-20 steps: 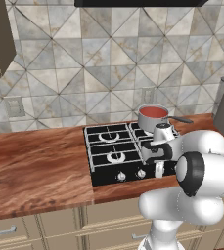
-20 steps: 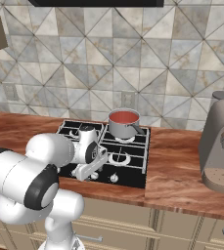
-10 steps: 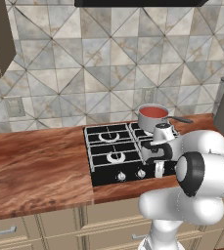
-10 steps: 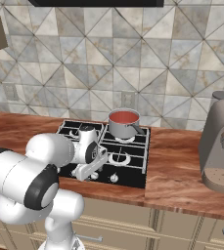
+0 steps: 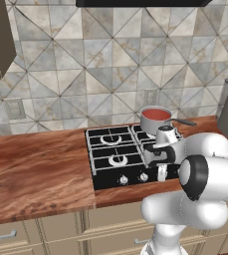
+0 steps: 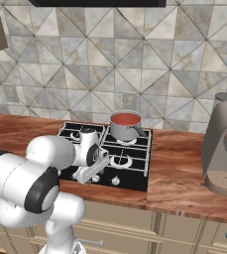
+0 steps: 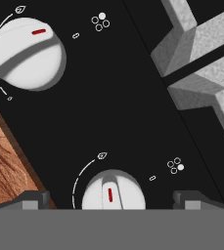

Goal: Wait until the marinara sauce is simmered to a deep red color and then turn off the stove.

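A kitchen — stove [image 5: 118,154], wooden counter [image 5: 36,167], tiled backsplash [image 5: 85,64].

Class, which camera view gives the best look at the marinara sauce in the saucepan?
The right base view: the marinara sauce shows as an open red disc, clear of the arm. The left base view shows it too, smaller, just behind the robot's wrist. The hand view faces the stove's knobs instead.

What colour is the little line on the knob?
Red. The mark on the white knob shows best in the hand view.
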Robot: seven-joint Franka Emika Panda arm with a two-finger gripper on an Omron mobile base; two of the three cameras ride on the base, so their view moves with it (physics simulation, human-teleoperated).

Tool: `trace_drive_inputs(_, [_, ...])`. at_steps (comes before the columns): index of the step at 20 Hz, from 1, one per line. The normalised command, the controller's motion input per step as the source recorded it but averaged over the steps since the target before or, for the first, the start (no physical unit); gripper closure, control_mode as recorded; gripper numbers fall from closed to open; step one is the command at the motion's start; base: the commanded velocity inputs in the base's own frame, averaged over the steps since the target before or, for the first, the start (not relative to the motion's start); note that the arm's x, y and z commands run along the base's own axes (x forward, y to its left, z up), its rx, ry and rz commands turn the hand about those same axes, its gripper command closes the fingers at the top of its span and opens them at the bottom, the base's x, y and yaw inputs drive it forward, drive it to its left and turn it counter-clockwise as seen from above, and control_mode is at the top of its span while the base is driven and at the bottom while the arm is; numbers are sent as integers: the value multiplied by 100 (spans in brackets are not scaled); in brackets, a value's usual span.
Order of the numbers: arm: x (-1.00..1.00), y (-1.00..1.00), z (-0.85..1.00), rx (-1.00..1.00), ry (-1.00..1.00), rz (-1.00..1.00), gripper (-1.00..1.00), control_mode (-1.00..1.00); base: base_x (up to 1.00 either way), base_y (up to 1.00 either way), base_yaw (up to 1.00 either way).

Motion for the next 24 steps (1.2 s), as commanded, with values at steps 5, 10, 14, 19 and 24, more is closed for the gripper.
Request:
trace_drive_inputs(5, [0,0,0,0,0,0,-100,-100,0,0,0])
trace_drive_inputs(10, [0,0,0,0,0,0,-100,-100,0,0,0])
trace_drive_inputs(14, [0,0,0,0,0,0,-100,-100,0,0,0])
trace_drive_inputs(19, [0,0,0,0,0,0,-100,-100,0,0,0])
trace_drive_inputs(24, [0,0,0,0,0,0,-100,-100,0,0,0])
